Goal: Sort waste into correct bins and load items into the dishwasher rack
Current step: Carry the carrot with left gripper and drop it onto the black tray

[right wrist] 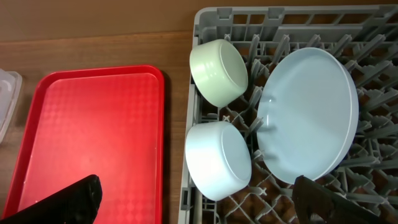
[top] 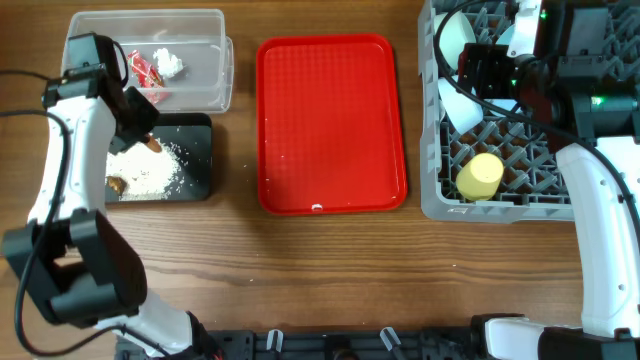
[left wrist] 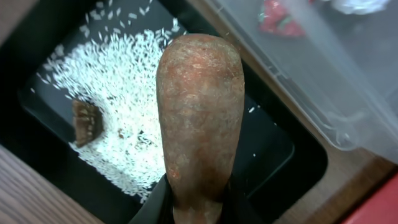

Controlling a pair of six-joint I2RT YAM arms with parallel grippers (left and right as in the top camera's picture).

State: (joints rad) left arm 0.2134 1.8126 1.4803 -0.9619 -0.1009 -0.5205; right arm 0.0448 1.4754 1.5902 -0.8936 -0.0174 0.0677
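Left hand (left wrist: 194, 210) holding one carrot (left wrist: 199, 106), two bowls (right wrist: 219, 70) (right wrist: 217, 158), one plate (right wrist: 309, 115)

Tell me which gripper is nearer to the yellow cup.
Right. The right gripper hangs open over the grey rack where the yellow cup lies; the left gripper is far across the table, holding a carrot over the black bin.

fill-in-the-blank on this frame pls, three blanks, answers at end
1. The left hand grips an orange ____ above the shallow black tub.
2. The red snack wrapper lies in the clear plastic tub beside crumpled white ____.
3. The grey plastic dishwasher rack holds a small yellow ____.
Missing: carrot; tissue; cup.
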